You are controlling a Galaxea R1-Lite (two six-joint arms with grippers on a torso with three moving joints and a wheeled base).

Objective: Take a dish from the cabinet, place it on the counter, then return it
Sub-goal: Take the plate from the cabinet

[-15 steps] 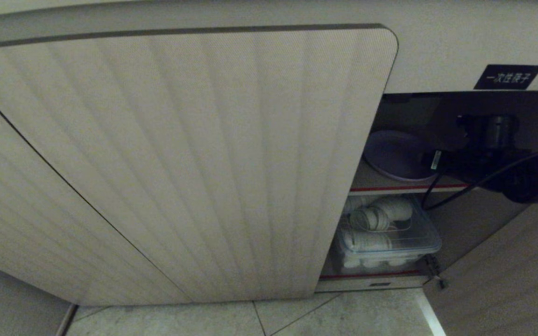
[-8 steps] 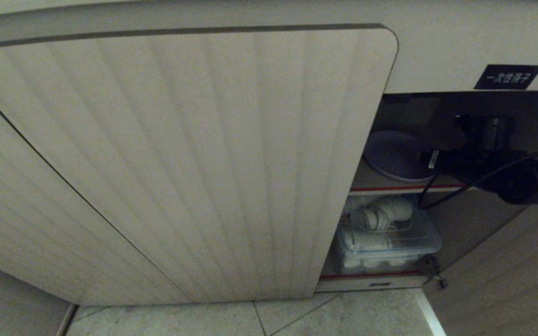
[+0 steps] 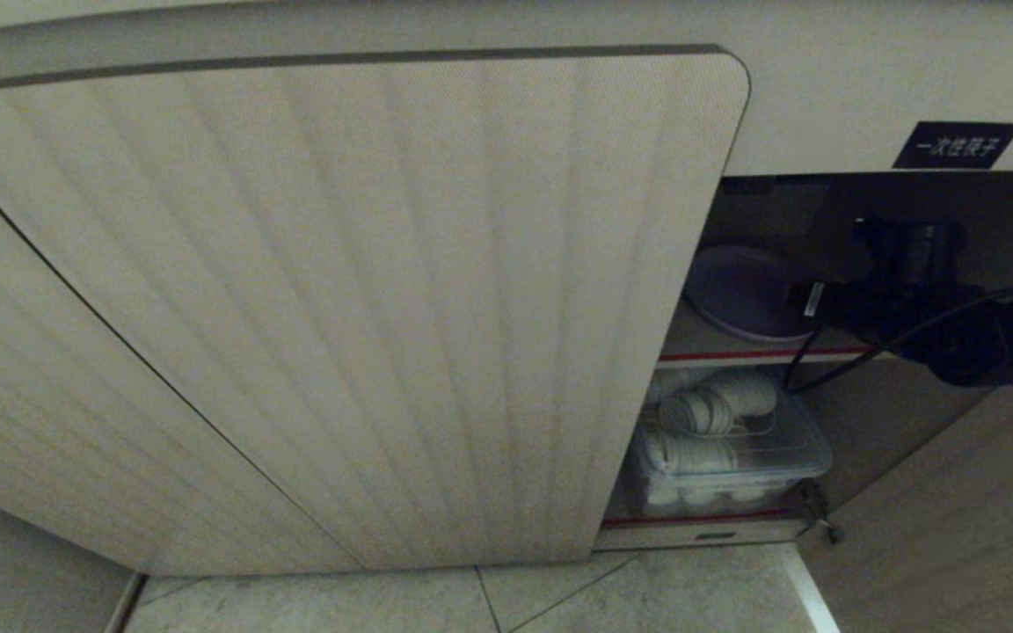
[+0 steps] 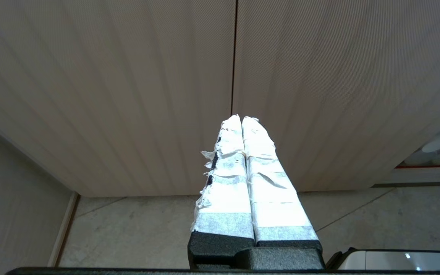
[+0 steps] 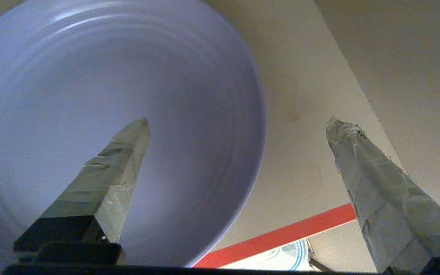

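Right gripper (image 5: 239,126) edged deeper into cabinet (image 3: 823,88), spread wide, lavender dish (image 5: 90,76) lying flat on shelf (image 5: 292,114).

one lavender dish (image 3: 739,294) lies on the upper of two red-edged shelves (image 3: 761,356) inside the cabinet (image 3: 823,105). below the dish, one clear lidded bin (image 3: 731,457) holds stacks of white cups or small bowls too crowded to count. two ribbed doors (image 3: 339,308) stand closed beside the dish's compartment, and one door hangs open. one black label (image 3: 955,145) sits above the dish. two grippers show: the right gripper (image 5: 239,128) with two taped fingers (image 5: 128,152) spread wide, the left gripper (image 4: 241,118) with two pressed together.
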